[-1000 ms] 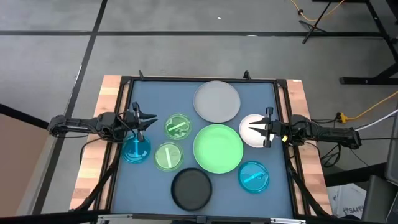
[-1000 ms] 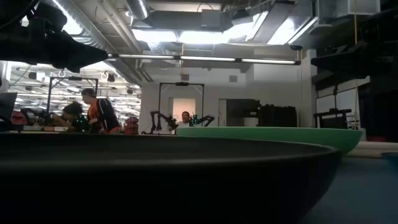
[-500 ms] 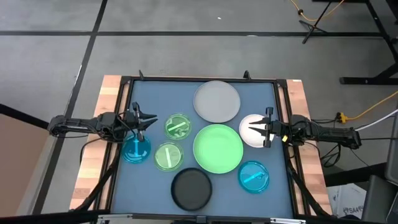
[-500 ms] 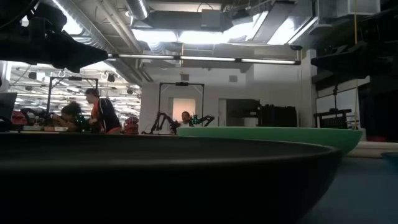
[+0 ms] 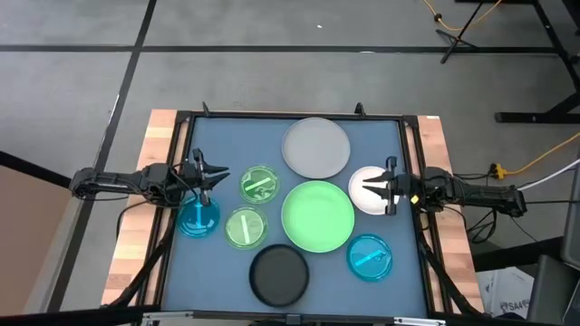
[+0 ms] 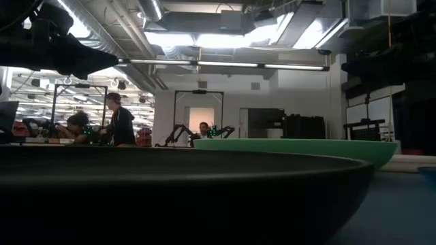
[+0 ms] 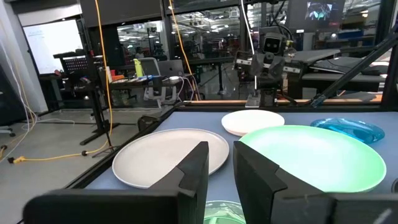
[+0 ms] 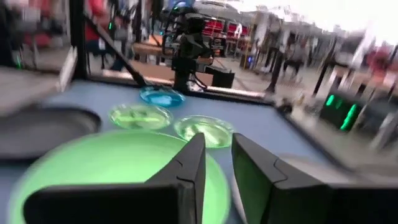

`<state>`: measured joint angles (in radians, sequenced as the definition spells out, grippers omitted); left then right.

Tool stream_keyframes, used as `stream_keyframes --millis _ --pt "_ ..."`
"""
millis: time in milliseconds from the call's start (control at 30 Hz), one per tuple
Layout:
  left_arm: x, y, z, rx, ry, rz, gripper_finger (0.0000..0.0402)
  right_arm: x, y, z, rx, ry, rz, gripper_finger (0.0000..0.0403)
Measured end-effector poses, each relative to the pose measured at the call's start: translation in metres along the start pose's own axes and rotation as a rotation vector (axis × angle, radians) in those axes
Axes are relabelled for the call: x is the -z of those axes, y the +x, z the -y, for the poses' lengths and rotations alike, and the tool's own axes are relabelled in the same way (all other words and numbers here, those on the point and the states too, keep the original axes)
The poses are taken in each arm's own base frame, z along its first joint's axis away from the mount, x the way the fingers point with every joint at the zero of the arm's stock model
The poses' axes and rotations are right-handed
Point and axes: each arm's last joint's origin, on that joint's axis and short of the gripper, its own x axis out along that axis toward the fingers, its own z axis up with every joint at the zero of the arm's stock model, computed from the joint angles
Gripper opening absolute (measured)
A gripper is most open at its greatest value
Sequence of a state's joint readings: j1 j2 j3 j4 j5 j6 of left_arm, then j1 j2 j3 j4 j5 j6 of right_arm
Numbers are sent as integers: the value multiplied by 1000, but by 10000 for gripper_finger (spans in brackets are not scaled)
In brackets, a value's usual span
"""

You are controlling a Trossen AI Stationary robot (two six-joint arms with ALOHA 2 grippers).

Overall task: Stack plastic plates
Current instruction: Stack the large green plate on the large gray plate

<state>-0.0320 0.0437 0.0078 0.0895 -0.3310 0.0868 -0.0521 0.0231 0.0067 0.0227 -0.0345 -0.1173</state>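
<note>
Eight round plates lie flat and apart on the blue mat. The large grey plate (image 5: 315,148) is at the far edge. The large light green plate (image 5: 317,215) is in the middle and the black plate (image 5: 279,275) is near. The white plate (image 5: 369,190) and one blue plate (image 5: 370,256) are on the right. Another blue plate (image 5: 198,217) and two translucent green plates (image 5: 258,184) (image 5: 245,227) are on the left. My left gripper (image 5: 224,174) is part open and hovers at the mat's left side, beside the far green plate. My right gripper (image 5: 366,186) is part open and hovers over the white plate.
A black frame (image 5: 290,115) borders the mat, with wooden table strips (image 5: 136,226) outside it. The black plate's rim (image 6: 170,197) fills the low view's foreground. People (image 6: 116,126) stand in the room beyond the table.
</note>
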Motion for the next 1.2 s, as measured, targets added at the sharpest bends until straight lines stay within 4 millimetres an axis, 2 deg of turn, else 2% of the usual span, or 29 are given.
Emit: stream_keyframes --millis 167,500,733,933,1200 --pt "0 0 0 0 0 0 66 -3 0 0 2 229 27 74" --pt "0 0 0 0 0 0 66 -9 -1 3 54 392 99 77" --pt "0 0 0 0 0 0 66 -9 0 3 48 524 104 137" --pt "0 0 0 0 0 0 66 -9 -1 4 97 537 118 193" --pt "0 0 0 0 0 0 66 -25 -4 7 92 540 282 197"
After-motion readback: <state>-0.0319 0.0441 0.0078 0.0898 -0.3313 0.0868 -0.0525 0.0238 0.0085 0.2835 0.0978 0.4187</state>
